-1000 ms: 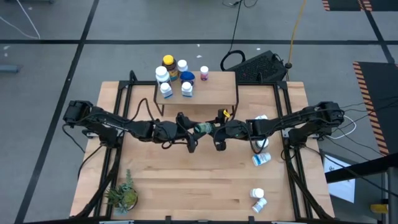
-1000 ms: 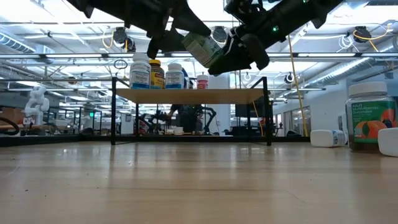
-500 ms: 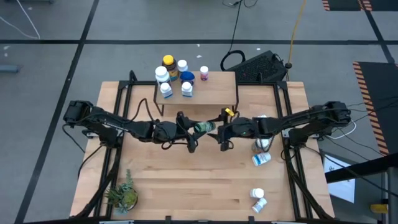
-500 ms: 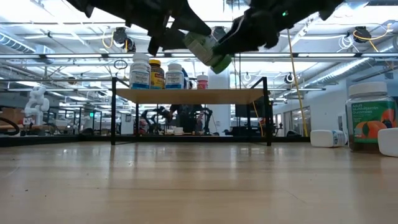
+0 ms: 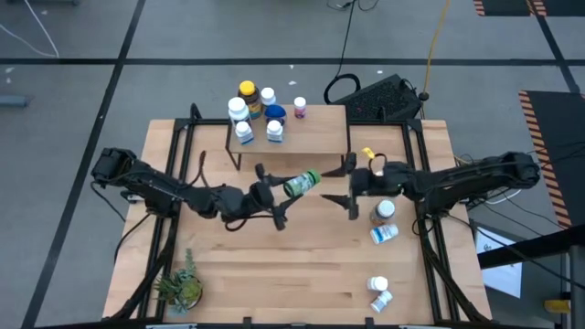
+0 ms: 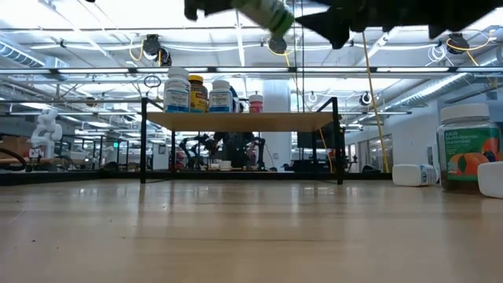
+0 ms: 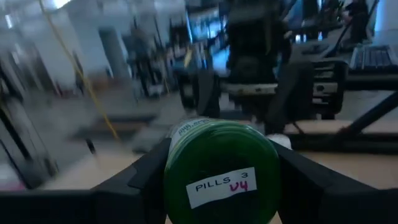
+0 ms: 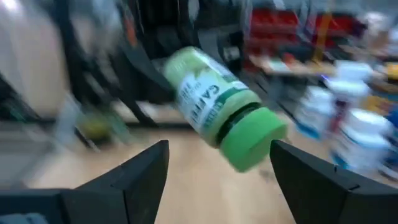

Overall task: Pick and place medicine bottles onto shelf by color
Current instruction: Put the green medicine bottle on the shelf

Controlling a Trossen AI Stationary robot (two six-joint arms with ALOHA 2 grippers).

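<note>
Right pincer (image 5: 350, 185) has let go and backed right, fingers spread, empty. Left pincer (image 5: 277, 196) grips the green-capped bottle (image 5: 302, 183), raised mid-counter near the shelf (image 5: 315, 128). Next: close the right pincer on it again.

1. Table (image 5: 302, 265): pale wood, planked, visible grain, satin sheen in the low view.
2. Shelf (image 5: 315, 128): light-wood board on thin black metal legs.
3. Green-capped bottle (image 5: 302, 184): smooth plastic; glossy green base bearing a white paper sticker; printed paper label on the body.
4. Left gripper (image 5: 279, 195) and right gripper (image 5: 350, 188): matt black fingers.
5. Bottles on shelf (image 5: 256, 111): smooth plastic, mostly white.
6. Floor (image 5: 73, 91): matt grey.
</note>
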